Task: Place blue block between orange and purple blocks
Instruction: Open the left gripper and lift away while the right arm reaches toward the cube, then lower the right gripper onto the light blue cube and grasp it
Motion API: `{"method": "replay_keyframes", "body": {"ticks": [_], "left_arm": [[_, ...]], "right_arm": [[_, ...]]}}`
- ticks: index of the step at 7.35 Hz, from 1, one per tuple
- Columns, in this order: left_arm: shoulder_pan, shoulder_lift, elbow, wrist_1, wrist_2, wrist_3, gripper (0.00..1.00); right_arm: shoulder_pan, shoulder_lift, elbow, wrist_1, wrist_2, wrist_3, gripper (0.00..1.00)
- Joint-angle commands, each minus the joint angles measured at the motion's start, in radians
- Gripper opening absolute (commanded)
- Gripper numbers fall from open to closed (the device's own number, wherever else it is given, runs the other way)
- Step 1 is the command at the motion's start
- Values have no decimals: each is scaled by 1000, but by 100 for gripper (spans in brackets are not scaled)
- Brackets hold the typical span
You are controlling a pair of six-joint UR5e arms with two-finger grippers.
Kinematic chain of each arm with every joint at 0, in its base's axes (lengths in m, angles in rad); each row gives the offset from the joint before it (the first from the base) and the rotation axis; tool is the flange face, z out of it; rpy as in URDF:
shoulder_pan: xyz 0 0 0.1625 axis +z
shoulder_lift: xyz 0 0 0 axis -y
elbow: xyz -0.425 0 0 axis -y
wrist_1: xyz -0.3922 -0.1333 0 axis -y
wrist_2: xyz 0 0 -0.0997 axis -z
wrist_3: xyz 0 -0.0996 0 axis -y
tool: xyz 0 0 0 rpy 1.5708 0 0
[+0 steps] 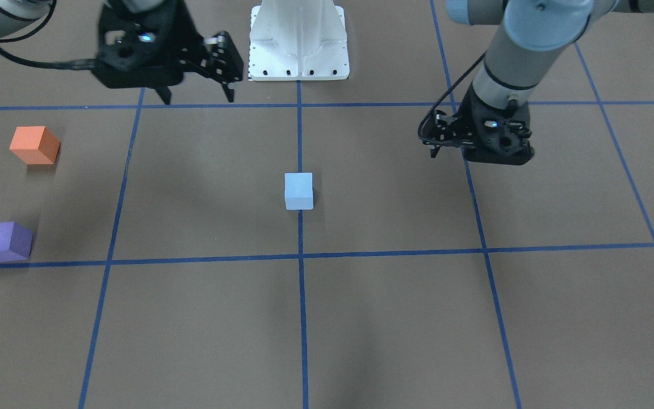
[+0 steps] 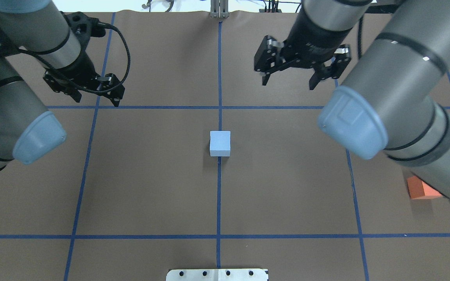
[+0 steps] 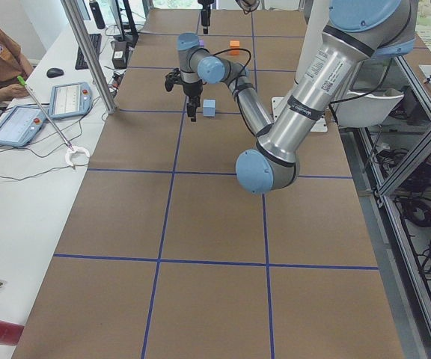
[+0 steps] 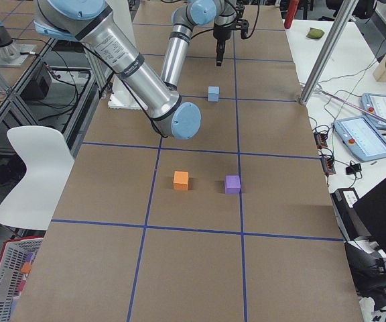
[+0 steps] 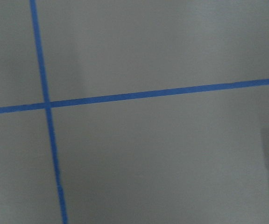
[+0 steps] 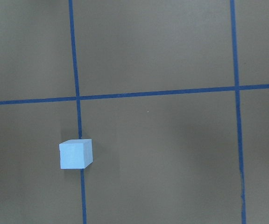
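Overhead exterior: blue block (image 2: pixel 220 143) sits on a tape line (image 2: pixel 219 78). Left gripper (image 2: pixel 97 100) and right gripper (image 2: pixel 288 82) hover beyond it, jaws apart.

Blue block (image 1: pixel 298 191) on the brown tabletop (image 1: pixel 395 318) astride a blue tape line, orange block (image 1: pixel 34 145) and purple block (image 1: pixel 4 241) well off to its robot-right side, purple nearer the camera, right claw (image 1: pixel 197 95) spread wide behind the blue block, left claw (image 1: pixel 445 143) on its other side, white robot base (image 1: pixel 298 40) straight behind it.

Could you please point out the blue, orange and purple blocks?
blue block (image 1: pixel 298 184): exterior front-facing view, on its top face.
orange block (image 1: pixel 33 139): exterior front-facing view, on its top face.
purple block (image 1: pixel 1 235): exterior front-facing view, on its top face.
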Motion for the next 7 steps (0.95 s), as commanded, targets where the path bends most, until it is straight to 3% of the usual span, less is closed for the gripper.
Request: {"method": "replay_keyframes", "body": {"ticks": [1, 4, 7], "left_arm": [[-107, 141, -64, 2, 0, 174, 100], [-308, 285, -53, -3, -2, 525, 100], [-347, 307, -24, -9, -2, 603, 100]], "right_arm": [[-154, 42, -194, 208, -133, 127, 100], [-211, 129, -523, 471, -156, 204, 100], [-250, 110, -582, 487, -207, 172, 100]]}}
